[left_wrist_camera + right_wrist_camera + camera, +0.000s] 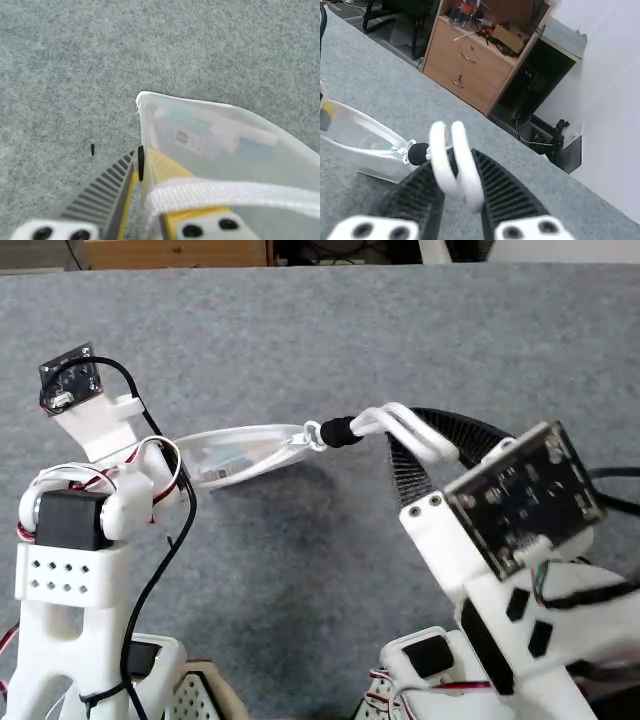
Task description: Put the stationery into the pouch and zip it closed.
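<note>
- The right pincer is clamped together on a white loop; its black ribbed fingers press on the loop from both sides.
- In the high view the right pincer is seen right of centre, with the white loop sticking out of it towards the left.
- The loop is joined to a black knob, and the knob is tied to the zip end of the pouch.
- The left pincer is closed on the opposite, left end of the pouch; a yellow pad is seen through the clear wall, and a grey ribbed finger lies against the outside.
- The pouch is thus held stretched between the two arms, left of centre over the bench, with its zip edge turned up.
- Whether its lower edge touches the bench cannot be told.
- The stationery is inside the pouch, seen through the wall as pale blocks with green and blue marks.
- A shadow is cast on the grey bench just near of the pouch.
- Beyond the far edge of the bench a wooden drawer cabinet is seen.
</note>
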Robot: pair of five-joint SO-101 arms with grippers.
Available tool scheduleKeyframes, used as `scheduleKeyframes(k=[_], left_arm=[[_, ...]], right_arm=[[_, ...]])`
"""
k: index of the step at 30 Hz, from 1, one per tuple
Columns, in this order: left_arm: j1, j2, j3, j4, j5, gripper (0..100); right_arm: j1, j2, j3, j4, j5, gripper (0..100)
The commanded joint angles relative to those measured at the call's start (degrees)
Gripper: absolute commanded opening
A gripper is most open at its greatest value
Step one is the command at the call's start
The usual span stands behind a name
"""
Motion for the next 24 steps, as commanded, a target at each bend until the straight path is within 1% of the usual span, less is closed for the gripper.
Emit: scheduleKeyframes(k=[1, 21, 24], left_arm=[[-0.31, 0.79, 0.48, -0.97, 0.18, 3], [-0.31, 0.7, 0.22, -1.05, 0.18, 3], [-0.22, 0.7, -1.45, -0.7, 0.09, 4]], right_arm=[[1.05, -0.57, -2.59, -1.41, 0.35, 1.2], [1.23, -0.66, -2.59, -14.15, -0.18, 1.2], [1.23, -0.57, -2.59, -16.62, -0.18, 1.2]])
